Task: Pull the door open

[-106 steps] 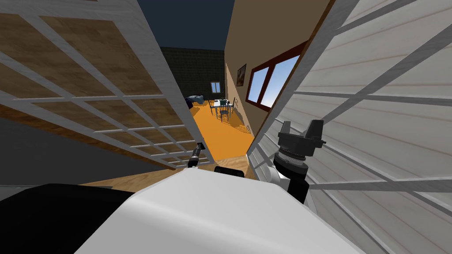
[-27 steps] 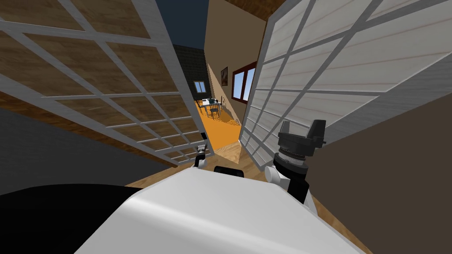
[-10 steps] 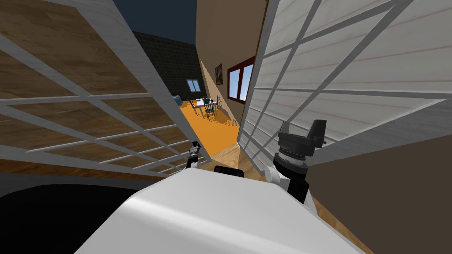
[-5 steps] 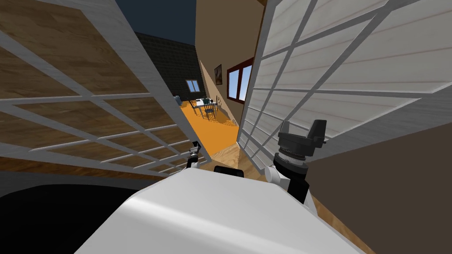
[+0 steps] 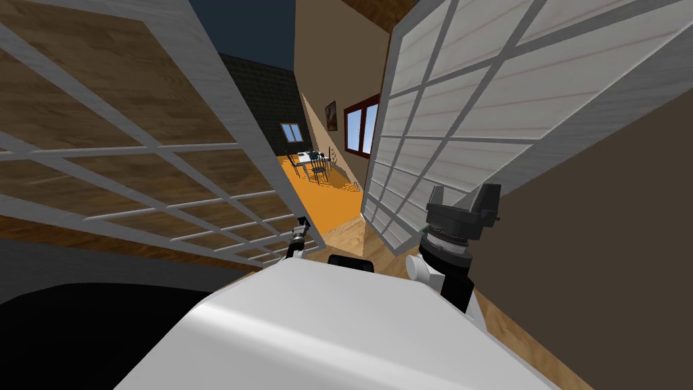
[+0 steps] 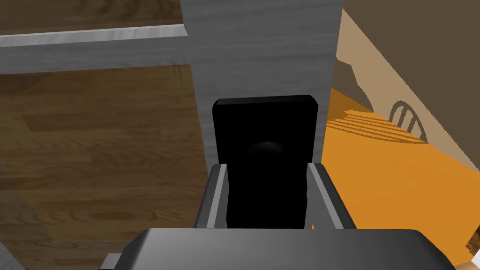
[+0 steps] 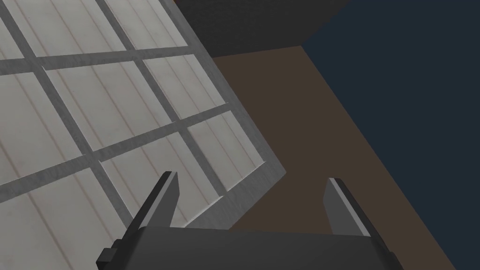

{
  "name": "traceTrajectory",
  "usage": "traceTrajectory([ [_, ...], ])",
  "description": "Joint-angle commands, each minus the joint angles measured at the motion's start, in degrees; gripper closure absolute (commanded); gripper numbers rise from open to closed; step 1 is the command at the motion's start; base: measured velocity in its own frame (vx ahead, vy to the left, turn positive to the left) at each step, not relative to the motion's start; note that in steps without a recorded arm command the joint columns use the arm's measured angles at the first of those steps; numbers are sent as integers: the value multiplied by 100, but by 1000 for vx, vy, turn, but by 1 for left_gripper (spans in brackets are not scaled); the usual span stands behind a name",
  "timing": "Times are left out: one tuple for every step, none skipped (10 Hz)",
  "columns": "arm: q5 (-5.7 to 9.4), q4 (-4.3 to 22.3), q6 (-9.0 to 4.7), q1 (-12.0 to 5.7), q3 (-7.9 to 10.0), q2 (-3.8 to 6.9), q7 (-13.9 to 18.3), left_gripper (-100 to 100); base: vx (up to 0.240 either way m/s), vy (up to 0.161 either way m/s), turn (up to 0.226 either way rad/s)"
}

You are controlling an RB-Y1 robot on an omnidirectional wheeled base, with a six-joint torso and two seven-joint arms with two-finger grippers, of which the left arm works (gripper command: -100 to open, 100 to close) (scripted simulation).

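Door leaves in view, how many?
2. Grey-framed leaf with brown wood panes, left, its black handle in left end effector; grey-framed leaf with white panes, right.

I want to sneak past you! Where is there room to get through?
Between the left door and the right door, the wooden floor and orange floor beyond lie bare up to the table and chairs. It is tight by the left gripper, shut on the black handle.
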Motion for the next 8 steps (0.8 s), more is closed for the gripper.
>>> traceTrajectory([
  [-66, -102, -1, 56, -123, 47, 105, 100, -260, 30, -103],
  [-108, -132, -4, 77, -203, 77, 172, 100, -251, 35, -93],
  [-137, -153, -6, 92, -257, 98, 217, 100, -247, 29, -79],
  [-125, -72, -23, 46, -234, 69, 195, 100, -112, 2, -33],
  [-200, -109, -48, 112, -356, 124, 308, 100, -145, -16, -72],
  [-236, -131, -69, 140, -409, 164, 368, 100, -212, -13, -86],
  [-275, -156, -93, 170, -469, 209, 433, 100, -230, 3, -78],
  [-338, -195, -130, 219, -563, 280, 538, 100, -261, 12, -82],
])
